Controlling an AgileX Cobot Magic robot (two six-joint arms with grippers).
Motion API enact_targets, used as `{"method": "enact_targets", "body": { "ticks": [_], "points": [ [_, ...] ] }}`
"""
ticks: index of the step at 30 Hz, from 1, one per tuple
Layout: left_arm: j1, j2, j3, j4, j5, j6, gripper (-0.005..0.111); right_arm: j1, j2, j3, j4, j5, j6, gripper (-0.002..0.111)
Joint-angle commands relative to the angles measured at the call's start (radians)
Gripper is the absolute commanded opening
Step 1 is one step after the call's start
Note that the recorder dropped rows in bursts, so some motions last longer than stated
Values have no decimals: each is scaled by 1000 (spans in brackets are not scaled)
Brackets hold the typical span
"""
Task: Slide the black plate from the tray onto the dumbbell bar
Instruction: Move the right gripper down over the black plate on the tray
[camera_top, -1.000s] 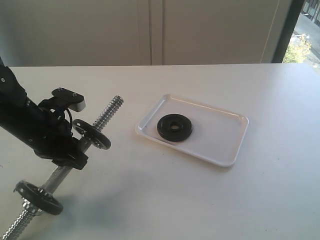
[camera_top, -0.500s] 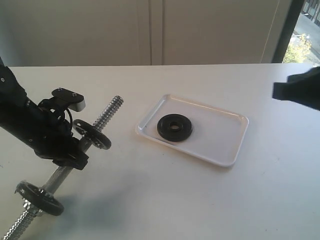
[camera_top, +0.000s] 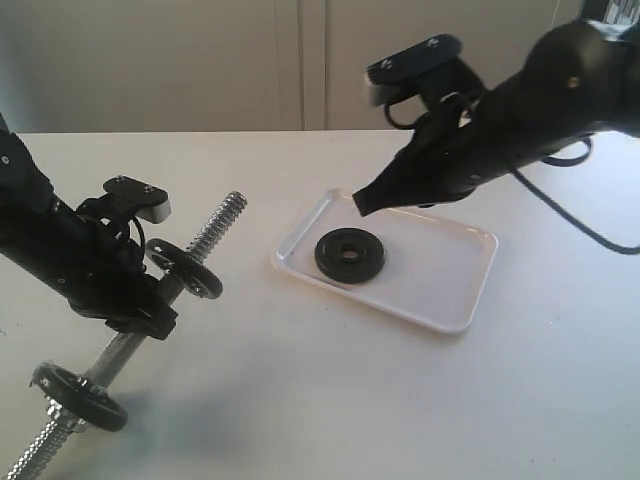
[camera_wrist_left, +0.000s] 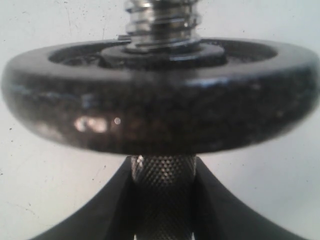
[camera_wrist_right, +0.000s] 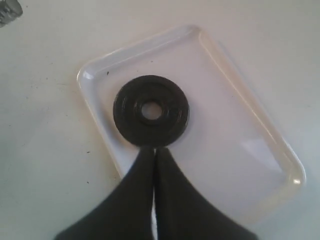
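The black plate (camera_top: 349, 256) lies flat in the left half of the white tray (camera_top: 450, 270); the right wrist view shows the black plate (camera_wrist_right: 151, 110) and the tray (camera_wrist_right: 250, 150) from above. My right gripper (camera_top: 362, 204) hovers above the tray's far left corner, shut and empty, its tips (camera_wrist_right: 154, 151) just short of the plate's rim. My left gripper (camera_top: 150, 315) is shut on the dumbbell bar (camera_top: 210, 238), which slants up to the right. In the left wrist view the jaws clamp the knurled shaft (camera_wrist_left: 162, 182) just below a grey-black disc (camera_wrist_left: 160, 115).
A second dull disc (camera_top: 80, 395) sits low on the bar near the table's front left. The bar's free threaded end (camera_top: 228, 212) points toward the tray. A wall and a window stand behind the table.
My right arm has swung in from the right edge of the view to above the tray. The left arm, the bar and the plate have not moved.
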Motion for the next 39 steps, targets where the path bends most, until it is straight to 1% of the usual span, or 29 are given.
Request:
{"method": "enact_targets", "body": {
  "ticks": [1,4,9,11,13,15,16,19,21,22,23,28,32,34,35,37,39],
  "points": [
    [-3,-48,-16,-70,-3,-6,0,42,137,-131,-86,36,-3,0],
    [-3,-48,-16,-70,-3,-6,0,50,221,-201,-97,46,20,0],
    [-3,-48,-16,-70,-3,-6,0,48,322,-264,-102,39,38,1],
    [-3,-48,-16,-70,-3,-6,0,47,344,-278,-102,37,38,5],
    [-3,-48,-16,-70,-3,-6,0,47,362,-291,-102,37,38,17],
    [-3,-48,-16,-70,-3,-6,0,47,370,-299,-102,29,38,35],
    [-3,-48,-16,-70,-3,-6,0,47,373,-299,-102,27,38,51],
    [-3,-48,-16,-70,-3,-6,0,47,379,-299,-102,26,36,85],
    [-3,-48,-16,-70,-3,-6,0,47,383,-299,-102,26,34,97],
    [-3,-48,-16,-70,-3,-6,0,47,390,-299,-102,26,32,101],
    [-3,-48,-16,-70,-3,-6,0,47,394,-299,-102,24,32,102],
    [-3,-48,-16,-70,-3,-6,0,47,431,-299,-102,24,46,102],
    [-3,-48,-16,-70,-3,-6,0,47,453,-326,-138,41,134,102],
    [-3,-48,-16,-70,-3,-6,0,47,465,-373,-180,104,186,102],
    [-3,-48,-16,-70,-3,-6,0,47,477,-409,-196,169,200,102],
    [-3,-48,-16,-70,-3,-6,0,47,506,-491,-205,284,199,102],
    [-3,-48,-16,-70,-3,-6,0,47,534,-548,-205,351,199,102]
  ]
}}
